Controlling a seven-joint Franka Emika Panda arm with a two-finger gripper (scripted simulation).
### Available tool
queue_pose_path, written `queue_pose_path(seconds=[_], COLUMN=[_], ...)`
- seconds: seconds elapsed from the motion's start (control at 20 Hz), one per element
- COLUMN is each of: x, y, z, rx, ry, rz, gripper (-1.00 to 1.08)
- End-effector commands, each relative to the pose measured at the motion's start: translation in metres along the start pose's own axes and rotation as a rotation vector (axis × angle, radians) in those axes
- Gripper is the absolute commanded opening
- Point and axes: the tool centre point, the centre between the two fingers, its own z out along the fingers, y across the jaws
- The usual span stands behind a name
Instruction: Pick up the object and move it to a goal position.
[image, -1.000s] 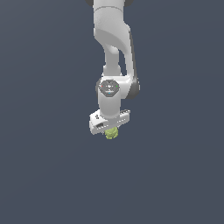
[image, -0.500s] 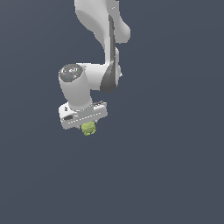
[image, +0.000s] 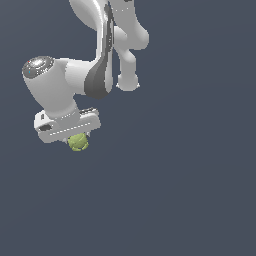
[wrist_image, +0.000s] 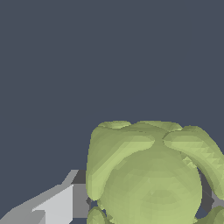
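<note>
Lumpy yellow-green object (image: 78, 142) (wrist_image: 151, 173), seated directly beneath the white gripper (image: 76, 141) and clamped between its fingers (wrist_image: 54, 205). Transport step, as judged: maintain closure and travel smoothly toward the goal, avoiding jolts that could dislodge the rounded body.

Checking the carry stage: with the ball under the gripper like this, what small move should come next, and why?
Probably keep the gripper shut and carry on moving. The ball hangs just under the white hand, and in the wrist view it sits against a grey finger, so it looks held. No goal marker is visible, so direction is unclear.
</note>
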Motion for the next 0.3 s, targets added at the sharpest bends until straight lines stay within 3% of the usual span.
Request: queue_pose_path(seconds=[0.0, 0.25], x=[-0.0018, -0.0029], y=[0.0088, 0.0149], z=[-0.0053, -0.0087], rx=[0.0, 0.0], ry=[-0.001, -0.001], rz=[-0.002, -0.002], gripper=[-1.0, -1.0])
